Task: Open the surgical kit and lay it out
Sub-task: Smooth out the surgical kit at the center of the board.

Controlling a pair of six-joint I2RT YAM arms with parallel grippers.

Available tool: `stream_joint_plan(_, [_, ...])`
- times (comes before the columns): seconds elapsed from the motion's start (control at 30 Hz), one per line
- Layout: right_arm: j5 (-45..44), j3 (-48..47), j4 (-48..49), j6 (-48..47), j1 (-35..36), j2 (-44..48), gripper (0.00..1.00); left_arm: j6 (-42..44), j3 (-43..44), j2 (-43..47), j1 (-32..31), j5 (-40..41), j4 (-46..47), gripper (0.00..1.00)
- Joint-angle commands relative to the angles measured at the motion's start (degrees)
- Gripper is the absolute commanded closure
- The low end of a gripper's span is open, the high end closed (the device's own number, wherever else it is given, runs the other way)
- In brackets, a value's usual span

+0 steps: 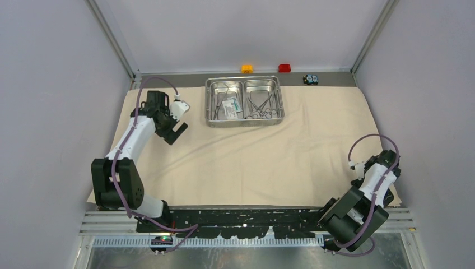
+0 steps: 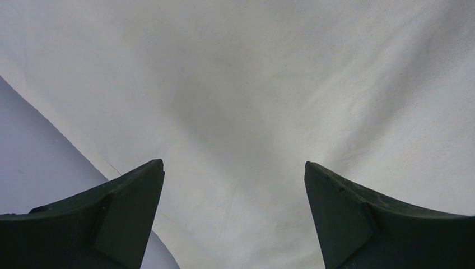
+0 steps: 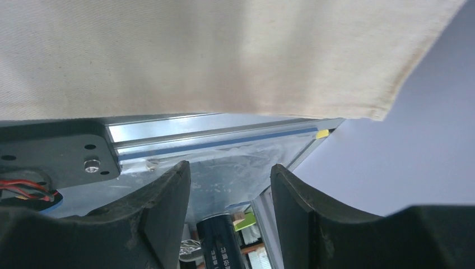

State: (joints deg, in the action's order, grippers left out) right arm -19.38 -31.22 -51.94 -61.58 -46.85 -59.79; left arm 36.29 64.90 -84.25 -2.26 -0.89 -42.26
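cloth (image 1: pixel 252 162): matt woven fabric | tray (image 1: pixel 208 104): glossy steel | clamps (image 1: pixel 262 106): bright metal

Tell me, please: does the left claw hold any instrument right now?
No, the left claw stands wide open over the bare beige cloth, holding nothing.

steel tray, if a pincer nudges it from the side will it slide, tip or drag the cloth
Probably stiff: the steel tray looks like rigid shiny metal, so it should move as one piece. It seems unlikely to tip, being low and wide. It sits on the beige cloth, which shows wrinkles, so a push may bunch the cloth rather than slide cleanly.
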Motion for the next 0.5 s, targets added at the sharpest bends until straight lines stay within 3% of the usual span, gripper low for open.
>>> stream_joint_plan(0.0, [6.82, -7.33, -6.25, -0.59, -0.63, 1.84, 0.41, 1.96, -0.29, 0.44, -0.25, 2.73, 0.00, 0.00])
stream_joint_plan(0.23, [28.66, -21.53, -12.07, 10.94, 4.93, -5.09, 0.37, 3.57, -4.09, 0.13, 1.90, 3.95, -0.35, 0.00])
stream_joint_plan(0.37, [30.16, -20.46, -1.37, 19.99, 16.56, -8.72, 0.37, 3.83, -5.18, -0.66, 7.71, 1.61, 0.02, 0.00])
stream_joint_plan(0.47, [29.36, -18.65, 6.35, 23.13, 20.74, -12.52, 0.36, 4.87, -6.71, -0.85, 12.44, -0.66, 1.30, 0.00])
